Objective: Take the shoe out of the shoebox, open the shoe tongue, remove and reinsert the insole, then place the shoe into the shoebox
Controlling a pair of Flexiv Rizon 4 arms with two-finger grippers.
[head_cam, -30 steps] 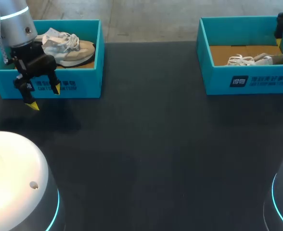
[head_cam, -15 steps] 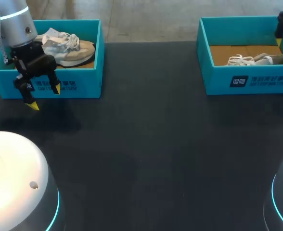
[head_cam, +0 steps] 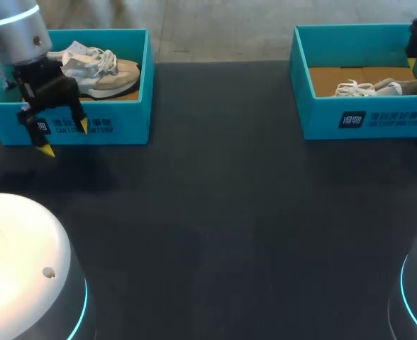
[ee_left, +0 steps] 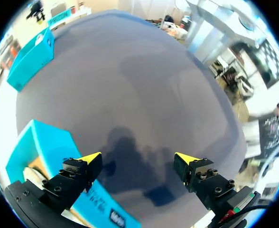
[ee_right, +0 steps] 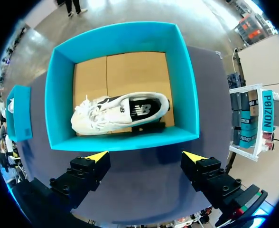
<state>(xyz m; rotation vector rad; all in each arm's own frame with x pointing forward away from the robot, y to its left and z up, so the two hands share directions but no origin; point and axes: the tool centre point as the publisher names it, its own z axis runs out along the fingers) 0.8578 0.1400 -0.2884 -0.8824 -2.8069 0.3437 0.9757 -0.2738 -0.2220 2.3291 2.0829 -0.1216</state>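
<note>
Hanging just in front of the left box [head_cam: 123, 117], on its near side and toward its left corner, the left gripper [head_cam: 64, 139] points down at the dark table [head_cam: 230, 212] with its wrist tilted, so one yellow tip sits lower than the other. Its arm comes in from behind that box's left end. The fingers are spread wide with nothing between them; in the left wrist view, one overlaps the box's front wall and the other is over bare table. A tan shoe [head_cam: 98, 67] lies inside the left box. Well apart from it, at the table's far right, the right box [head_cam: 364, 117] holds a white shoe [ee_right: 120, 111] standing upright. The right gripper [ee_right: 145, 156] hovers above that box's near wall, likewise wide apart and empty.
</note>
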